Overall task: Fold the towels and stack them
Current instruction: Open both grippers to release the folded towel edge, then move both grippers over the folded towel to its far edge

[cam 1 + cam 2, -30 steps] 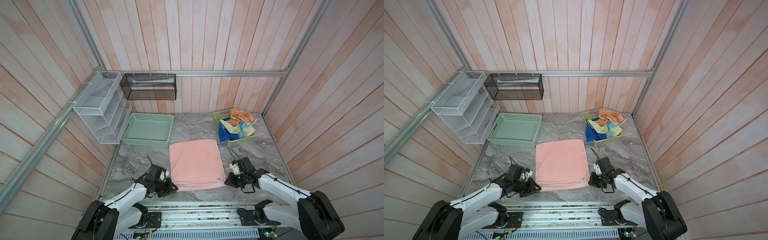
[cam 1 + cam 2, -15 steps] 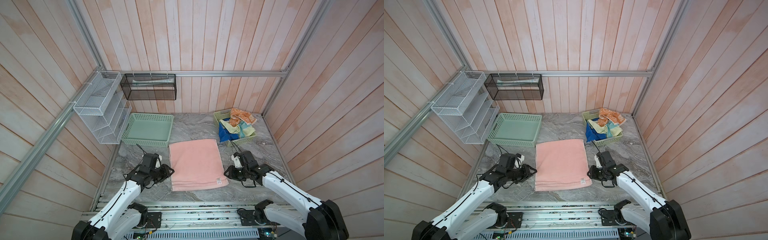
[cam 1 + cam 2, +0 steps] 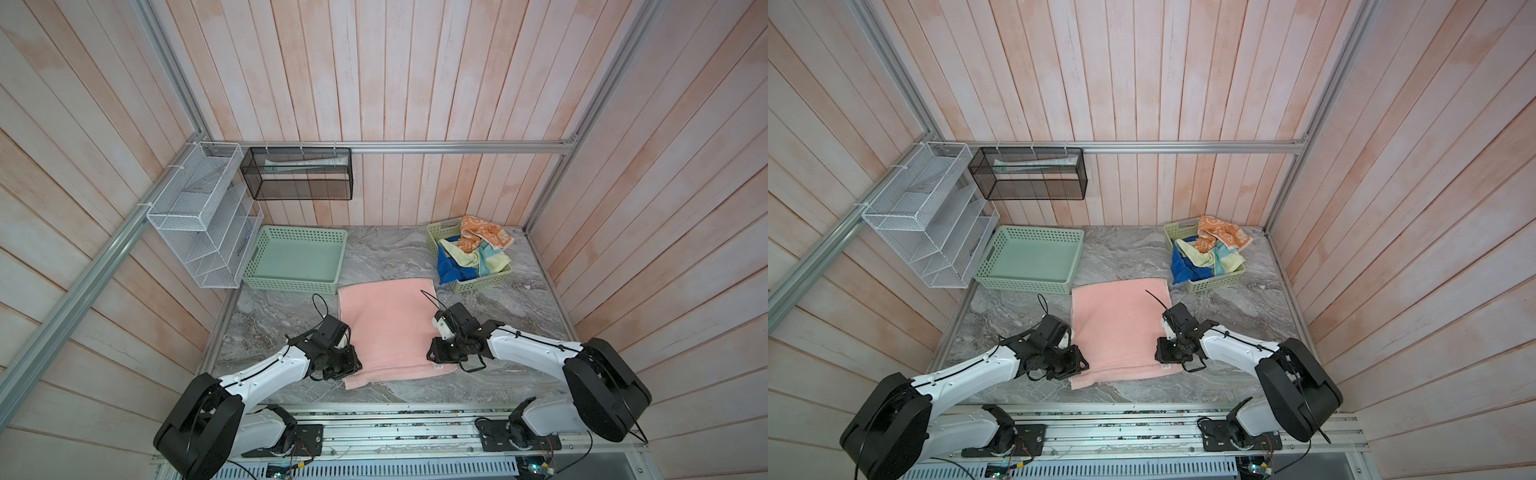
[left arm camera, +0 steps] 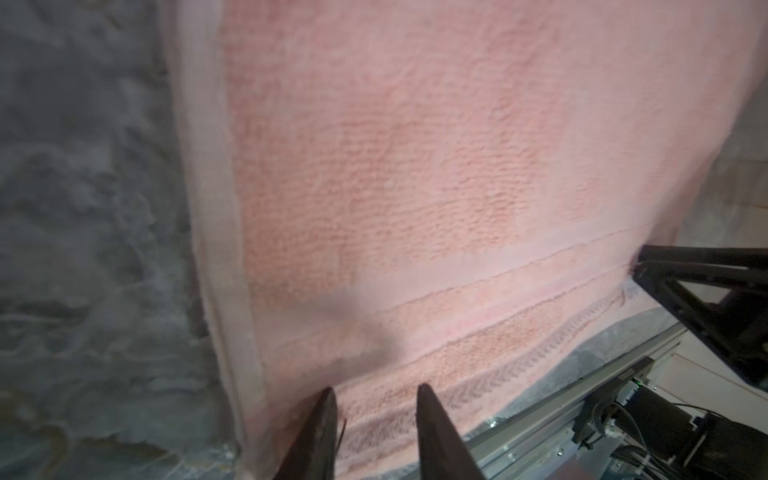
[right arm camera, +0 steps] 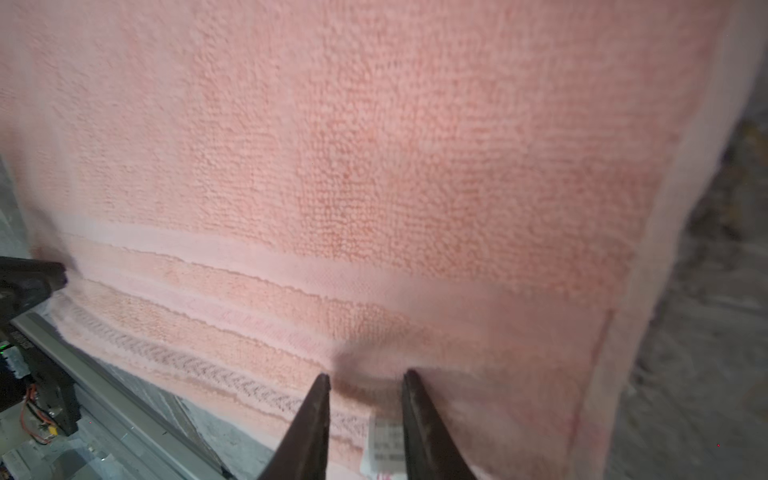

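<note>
— On the worktop point(image 3: 519, 324), front centre: one pink towel point(image 3: 386, 328), spread flat, near hem just beside the front rail point(image 3: 395, 409).
— Other towels?
— Three, heaped in the small basket point(image 3: 478, 283) at back right. Orange towel point(image 3: 484, 232) on top, pale yellow towel point(image 3: 461, 257) under it, blue towel point(image 3: 451, 272) lowest, spilling over the rim.
— Tools?
— Two. Left tool point(image 4: 374, 392) is at the pink towel's near left corner, jaws apart, tips over the hem, no cloth pinched. Right tool point(image 5: 365, 378) is at the near right corner, jaws apart too, white tag point(image 5: 384, 440) showing between them.
— Fixtures?
— Two green perforated baskets: the small one plus a large basket point(image 3: 291, 286) at back left. Two racks: white wire rack point(image 3: 195, 232) on the left wall, black mesh rack point(image 3: 297, 178) on the back wall.
— Surface, room?
— Grey marbled slab. Pale pink-washed wood planks point(image 3: 415, 83) on three sides, aluminium framing point(image 3: 415, 146).
</note>
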`<state>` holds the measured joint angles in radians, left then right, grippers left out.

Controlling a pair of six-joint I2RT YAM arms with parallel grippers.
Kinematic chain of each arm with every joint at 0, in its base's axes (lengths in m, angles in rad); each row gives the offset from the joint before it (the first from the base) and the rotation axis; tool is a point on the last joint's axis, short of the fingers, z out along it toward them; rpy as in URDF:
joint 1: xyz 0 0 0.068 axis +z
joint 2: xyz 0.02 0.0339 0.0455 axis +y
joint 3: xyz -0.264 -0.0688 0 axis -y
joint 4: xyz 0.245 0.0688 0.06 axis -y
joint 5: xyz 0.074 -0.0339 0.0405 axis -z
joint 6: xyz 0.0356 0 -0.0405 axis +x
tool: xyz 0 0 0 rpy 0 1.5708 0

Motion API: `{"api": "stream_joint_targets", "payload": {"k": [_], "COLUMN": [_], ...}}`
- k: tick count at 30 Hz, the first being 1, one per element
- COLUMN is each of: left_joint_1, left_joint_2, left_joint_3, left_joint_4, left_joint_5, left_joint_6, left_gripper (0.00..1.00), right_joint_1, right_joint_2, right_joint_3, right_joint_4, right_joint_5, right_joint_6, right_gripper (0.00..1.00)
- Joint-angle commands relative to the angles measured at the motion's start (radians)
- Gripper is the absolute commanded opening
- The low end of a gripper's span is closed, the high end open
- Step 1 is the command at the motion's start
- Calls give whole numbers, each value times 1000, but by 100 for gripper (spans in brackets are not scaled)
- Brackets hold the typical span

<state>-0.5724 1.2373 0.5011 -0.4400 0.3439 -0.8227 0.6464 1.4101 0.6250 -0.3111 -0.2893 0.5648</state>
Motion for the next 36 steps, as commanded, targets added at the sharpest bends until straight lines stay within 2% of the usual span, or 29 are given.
{"api": "stream_joint_targets", "payload": {"k": [1, 6, 9, 11, 15, 18, 22, 25, 28, 31, 36], "left_joint_1": [-4, -43, -56, -54, -21, 47, 105, 138, 163, 170, 197], "left_joint_2": [8, -42, -66, -71, -22, 86, 270, 408, 533, 607, 662], "left_joint_3": [-35, -44, -23, 25, 166, 283, 465, 594, 701, 749, 781], "left_joint_4": [9, -18, -46, -85, -78, -49, -6, 9, -1, 20, 45], "left_joint_5": [-50, -54, -58, -84, -124, -123, -185, -221, -243, -290, -325], "left_joint_6": [-16, -52, -58, -39, 69, 157, 269, 320, 340, 344, 343], "left_gripper": [39, 41, 41, 43, 52, 53, 54, 55, 56, 56, 59], "right_joint_1": [16, 64, 76, 76, 54, -43, -160, -235, -271, -295, -328], "right_joint_2": [-11, -155, -250, -304, -329, -245, -88, 27, 144, 252, 345], "right_joint_3": [-93, -188, -183, -149, -16, 68, 143, 201, 299, 376, 419], "right_joint_4": [-9, -46, -108, -142, -172, -134, -19, 92, 117, 100, 129], "right_joint_5": [-5, 2, 20, 44, 198, 217, 295, 267, 250, 247, 253], "right_joint_6": [50, 160, 208, 209, 137, 21, -94, -148, -181, -202, -229], "right_gripper": [32, 32, 32, 34, 38, 40, 41, 41, 41, 41, 43]}}
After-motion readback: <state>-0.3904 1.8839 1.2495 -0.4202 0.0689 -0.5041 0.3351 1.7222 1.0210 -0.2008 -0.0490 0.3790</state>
